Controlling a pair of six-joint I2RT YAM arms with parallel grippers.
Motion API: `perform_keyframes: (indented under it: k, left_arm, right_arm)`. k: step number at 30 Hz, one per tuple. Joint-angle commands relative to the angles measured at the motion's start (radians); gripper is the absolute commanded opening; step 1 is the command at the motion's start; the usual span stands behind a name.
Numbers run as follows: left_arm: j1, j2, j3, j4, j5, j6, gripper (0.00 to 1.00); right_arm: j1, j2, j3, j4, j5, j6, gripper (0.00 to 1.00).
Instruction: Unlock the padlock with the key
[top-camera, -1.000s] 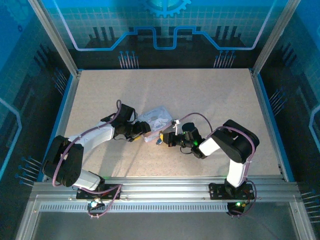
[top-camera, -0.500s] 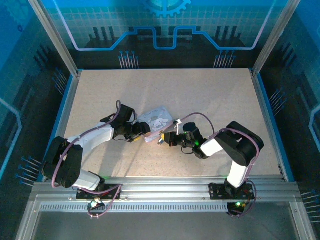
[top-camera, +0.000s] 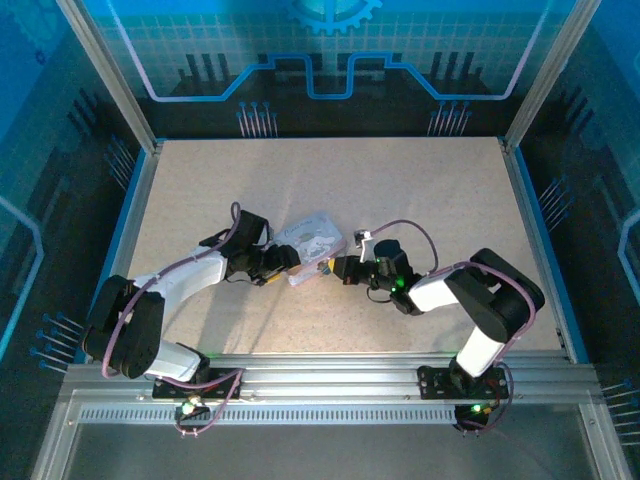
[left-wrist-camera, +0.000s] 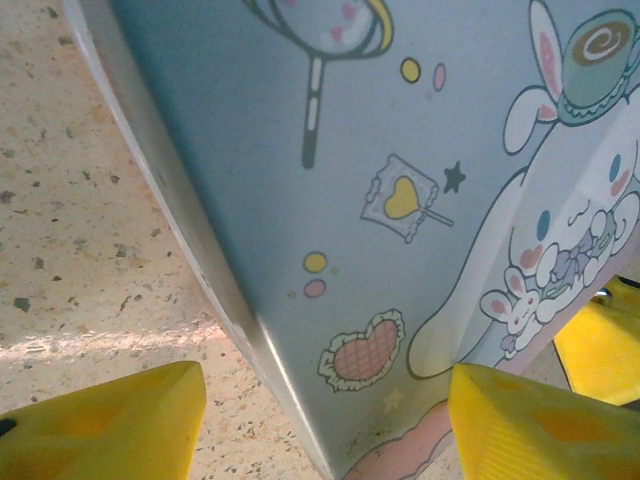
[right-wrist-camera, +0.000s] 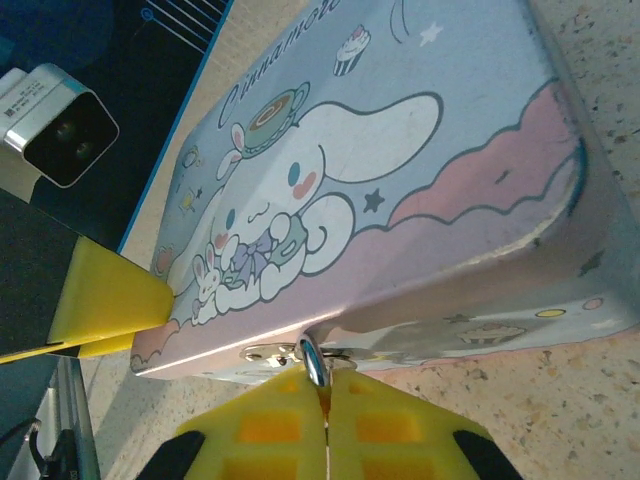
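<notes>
**Top view.** The pastel cartoon-print tin box (top-camera: 312, 240) lies flat on the speckled table (top-camera: 430, 190), and an arm reaches in from each side of it. The left gripper (top-camera: 283, 261) sits at the tin's left near corner. The right gripper (top-camera: 336, 268) points at the tin's front wall from the right.

**Left wrist view.** The left gripper's yellow fingers (left-wrist-camera: 110, 420) stand apart, one on either side of the tin's corner. One finger lies over bare table just beside the tin's grey side wall, with a strip of table showing between them. The other finger lies against the pink-bordered edge of the lid. Contact there cannot be judged.

**Right wrist view.** The right gripper's fingers are pressed together along a thin seam. The padlock (right-wrist-camera: 312, 362) is clamped between them at the tips. Only its pale metal shackle shows, and its body is hidden by the pads. The shackle stands at the middle of the tin's front wall, just under the lid's rim, and passes through the small metal latch plate (right-wrist-camera: 272, 352) fixed there. A finger of the left gripper lies at the tin's far corner.
</notes>
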Motion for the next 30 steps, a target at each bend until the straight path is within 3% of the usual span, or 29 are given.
perform_keyframes:
  k: [1, 10, 30]
  left_arm:
    - [-0.006, -0.014, -0.025, -0.055, -0.015, -0.01, 0.66]
    - [-0.006, -0.039, 0.041, -0.083, -0.026, -0.004, 0.7]
    - [0.059, -0.246, 0.099, -0.134, -0.143, 0.035, 0.88]
  right_arm:
    - [-0.017, -0.045, -0.009, -0.02, 0.015, -0.002, 0.08]
    - [-0.034, -0.198, -0.016, -0.213, 0.01, -0.078, 0.08]
    - [-0.059, -0.72, 0.027, -1.007, -0.026, -0.259, 0.09]
